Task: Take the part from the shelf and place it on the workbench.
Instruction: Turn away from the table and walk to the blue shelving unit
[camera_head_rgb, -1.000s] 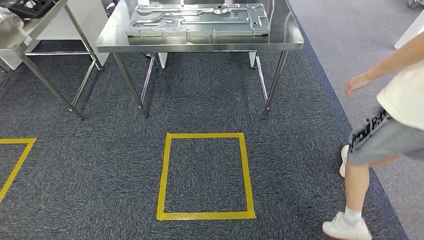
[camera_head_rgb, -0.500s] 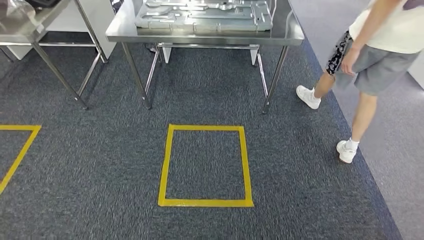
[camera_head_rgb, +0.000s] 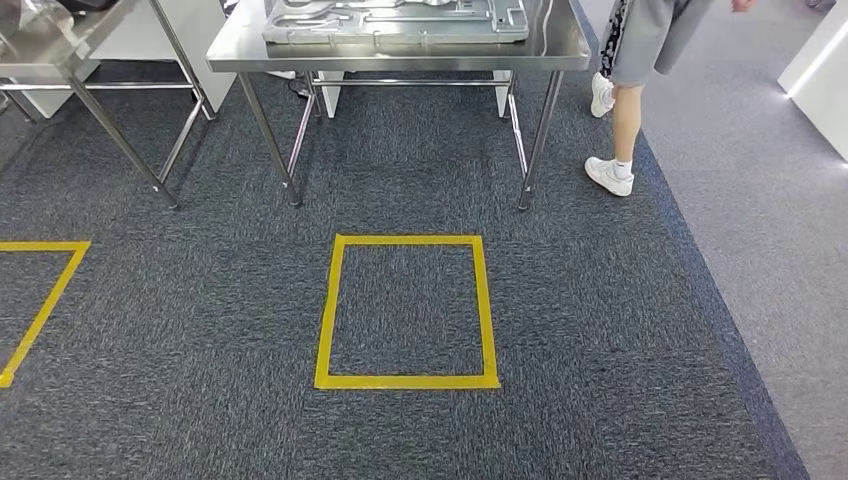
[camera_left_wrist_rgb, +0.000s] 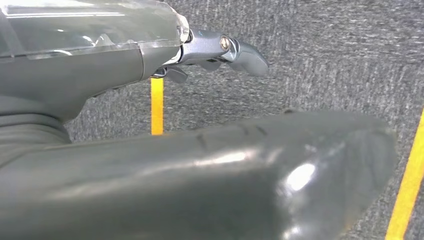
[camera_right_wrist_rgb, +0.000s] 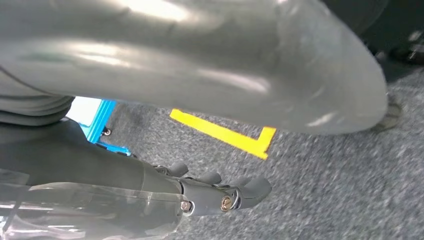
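A flat grey metal part (camera_head_rgb: 395, 20) with ribs and cut-outs lies on a steel workbench (camera_head_rgb: 400, 62) at the far side of the carpet. My left hand (camera_left_wrist_rgb: 225, 165) hangs over the carpet with its fingers (camera_left_wrist_rgb: 235, 50) stretched out and nothing in it. My right hand (camera_right_wrist_rgb: 200, 65) also hangs above the carpet, its fingers (camera_right_wrist_rgb: 235, 192) apart from the thumb and holding nothing.
A yellow tape square (camera_head_rgb: 405, 310) marks the carpet in front of the workbench, with another tape outline (camera_head_rgb: 40, 300) at the left. A second steel table (camera_head_rgb: 50, 50) stands far left. A person (camera_head_rgb: 625, 100) walks beside the workbench's right end. A white unit (camera_head_rgb: 815, 80) stands far right.
The whole picture has shifted, so the camera moved; the workbench sits higher in view. The person has walked from the near right to the far right beside the workbench.
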